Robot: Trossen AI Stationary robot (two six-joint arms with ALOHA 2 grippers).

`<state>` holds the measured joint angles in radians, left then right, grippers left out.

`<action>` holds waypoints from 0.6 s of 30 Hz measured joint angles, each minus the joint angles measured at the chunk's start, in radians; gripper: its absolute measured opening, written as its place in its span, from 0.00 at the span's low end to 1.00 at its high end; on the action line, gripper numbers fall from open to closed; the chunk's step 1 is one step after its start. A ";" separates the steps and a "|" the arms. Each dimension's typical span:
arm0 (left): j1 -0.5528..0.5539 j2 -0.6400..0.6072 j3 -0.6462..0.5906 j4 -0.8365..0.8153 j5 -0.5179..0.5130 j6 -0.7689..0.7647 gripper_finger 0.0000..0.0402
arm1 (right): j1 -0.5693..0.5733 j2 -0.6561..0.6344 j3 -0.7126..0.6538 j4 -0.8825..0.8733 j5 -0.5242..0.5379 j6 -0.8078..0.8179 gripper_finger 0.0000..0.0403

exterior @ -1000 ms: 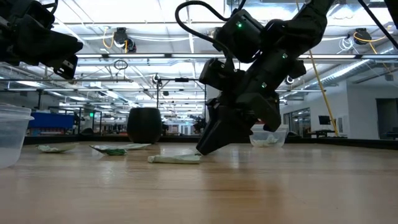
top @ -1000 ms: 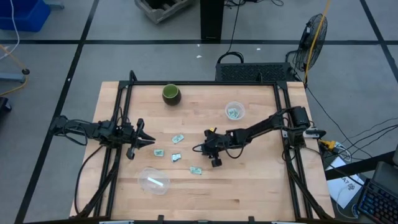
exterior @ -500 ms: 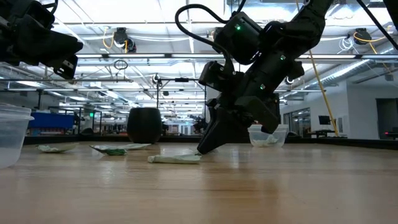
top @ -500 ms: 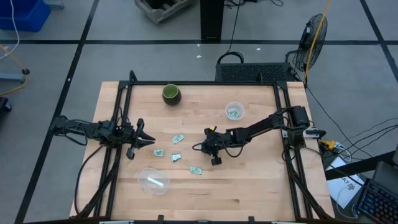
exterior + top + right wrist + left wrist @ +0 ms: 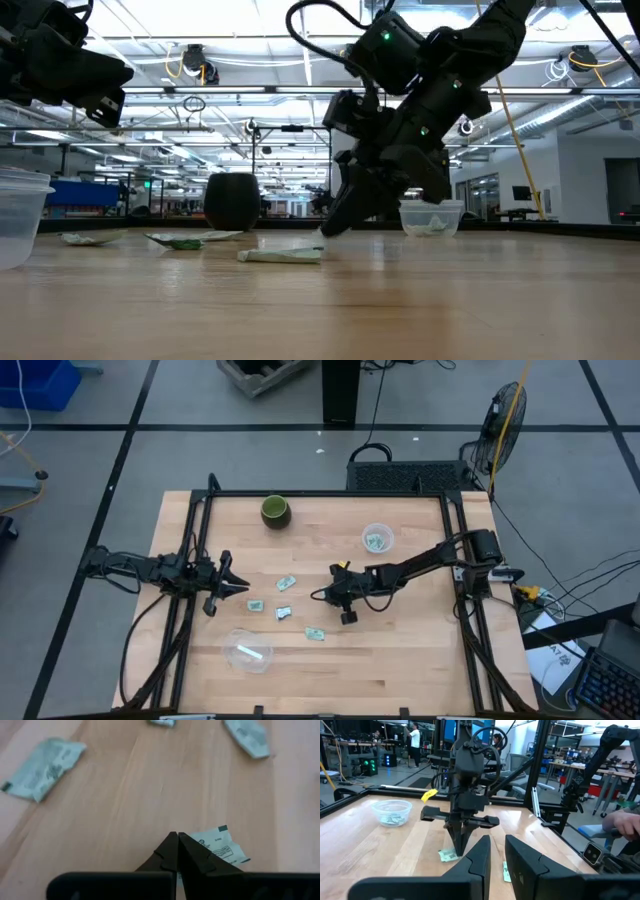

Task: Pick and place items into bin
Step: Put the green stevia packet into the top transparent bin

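Pale green-and-white packets lie flat mid-table: one (image 5: 286,583), one (image 5: 256,605), one (image 5: 283,612) and one nearer the front (image 5: 316,633). More sit in the small clear cup (image 5: 377,540). My right gripper (image 5: 319,598) hangs over the table's middle, pointing down, shut on another packet (image 5: 220,847). In the low view its tips (image 5: 323,231) stand just above the wood. My left gripper (image 5: 240,588) hovers open at the table's left side, touching nothing. My right gripper pinches the packet by one edge (image 5: 196,842) between its two fingertips, coming from above and slanting down. The rest of the packet sticks out to one side of the fingers, close over the table. Whether it is wholly clear of the wood I cannot tell.
A large clear tub (image 5: 247,651) stands near the front left. A dark green cup (image 5: 275,511) stands at the far edge. Black frame rails (image 5: 455,550) run along the table's sides. A person's hand (image 5: 625,822) shows beyond the table in the left wrist view.
My right gripper has shut and risen a little off the table, staying over nearly the same spot. The loose packets on the table have kept their places.
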<state>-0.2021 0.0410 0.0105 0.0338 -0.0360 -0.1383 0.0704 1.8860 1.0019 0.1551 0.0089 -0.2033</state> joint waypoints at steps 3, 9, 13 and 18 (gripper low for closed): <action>0.000 0.000 0.000 0.000 0.000 0.000 0.15 | 0.000 -0.021 0.000 -0.012 0.045 0.000 0.00; 0.000 0.000 0.000 0.000 0.000 0.000 0.15 | -0.006 -0.077 0.000 -0.128 0.189 -0.023 0.00; 0.000 0.000 0.000 0.000 0.000 0.000 0.15 | -0.034 -0.138 -0.026 -0.155 0.227 -0.021 0.00; 0.000 0.000 0.000 -0.001 0.000 0.000 0.15 | -0.099 -0.246 -0.107 -0.106 0.227 -0.019 0.00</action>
<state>-0.2020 0.0408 0.0105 0.0332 -0.0360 -0.1383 -0.0283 1.6396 0.8949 0.0486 0.2360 -0.2226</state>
